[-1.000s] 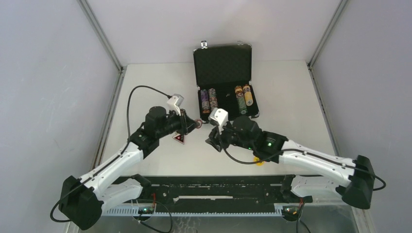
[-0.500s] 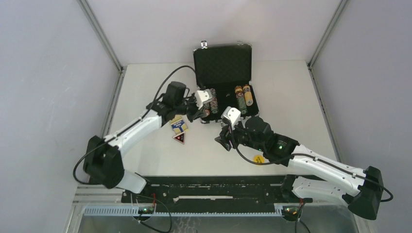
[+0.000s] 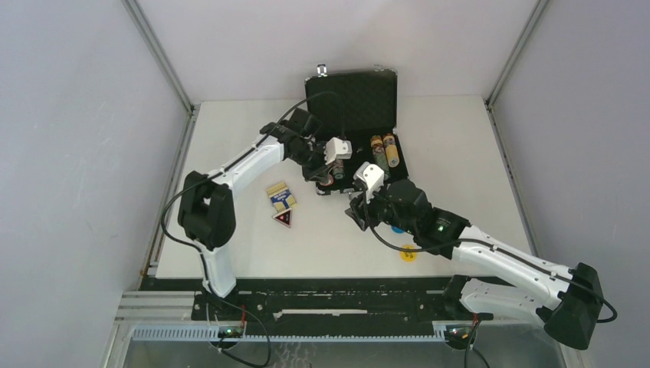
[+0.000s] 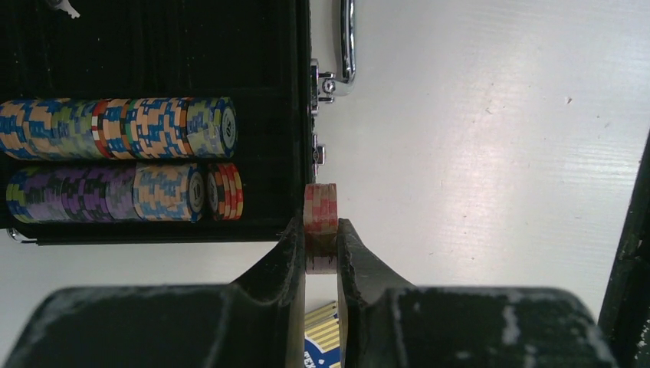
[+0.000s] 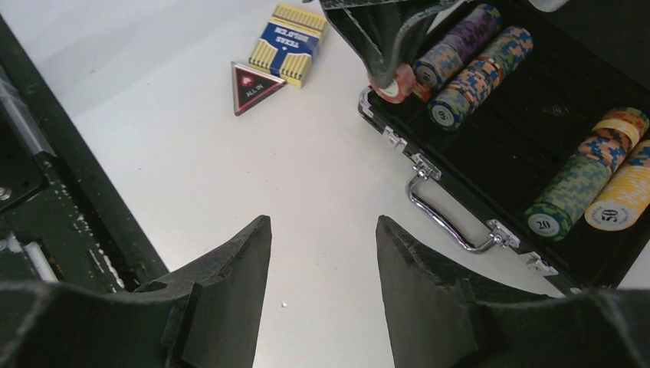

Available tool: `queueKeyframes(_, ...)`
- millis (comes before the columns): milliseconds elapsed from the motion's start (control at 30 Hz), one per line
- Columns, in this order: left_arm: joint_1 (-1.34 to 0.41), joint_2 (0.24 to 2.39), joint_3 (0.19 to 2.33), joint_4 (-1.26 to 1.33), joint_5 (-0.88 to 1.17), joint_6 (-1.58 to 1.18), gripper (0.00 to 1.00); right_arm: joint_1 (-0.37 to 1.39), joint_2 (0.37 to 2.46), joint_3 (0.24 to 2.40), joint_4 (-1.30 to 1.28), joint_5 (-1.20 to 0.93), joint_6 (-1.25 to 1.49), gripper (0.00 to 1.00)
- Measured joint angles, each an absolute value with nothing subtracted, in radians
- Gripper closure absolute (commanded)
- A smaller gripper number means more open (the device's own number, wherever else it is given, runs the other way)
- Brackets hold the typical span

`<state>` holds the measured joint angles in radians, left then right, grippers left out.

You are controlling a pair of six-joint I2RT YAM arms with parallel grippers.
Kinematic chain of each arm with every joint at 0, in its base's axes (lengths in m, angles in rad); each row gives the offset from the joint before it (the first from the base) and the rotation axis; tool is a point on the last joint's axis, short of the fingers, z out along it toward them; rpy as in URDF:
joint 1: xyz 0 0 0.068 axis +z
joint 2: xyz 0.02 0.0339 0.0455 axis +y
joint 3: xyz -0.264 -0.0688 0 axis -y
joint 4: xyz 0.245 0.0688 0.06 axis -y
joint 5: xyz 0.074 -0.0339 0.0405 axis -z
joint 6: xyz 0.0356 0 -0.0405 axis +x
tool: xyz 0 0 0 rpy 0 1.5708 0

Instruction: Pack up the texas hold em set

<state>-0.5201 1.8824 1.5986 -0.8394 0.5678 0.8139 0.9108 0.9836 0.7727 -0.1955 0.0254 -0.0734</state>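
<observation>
The black briefcase stands open at the back of the table, with rows of multicoloured chips at its left and right. My left gripper is shut on a short stack of red-and-white chips at the case's front left corner, by the two chip rows. The right wrist view shows that stack at the case edge. My right gripper is open and empty above bare table, in front of the silver handle. The yellow-blue card deck and red triangular token lie left of the case.
A yellow round token lies on the table beside my right arm, and a bit of blue shows under that arm. The deck and triangle lie to the far left of my right gripper. Grey walls enclose the table.
My left arm has come down at the case's front left corner. My right gripper has shifted slightly right, toward the case.
</observation>
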Motion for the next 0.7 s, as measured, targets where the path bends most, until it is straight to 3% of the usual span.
queueKeyframes(700, -0.505, 2.046, 1.722, -0.85, 0.527, 0.821, 1.0, 0.865, 1.058, 0.771, -0.184, 0.013, -0.073, 0.4)
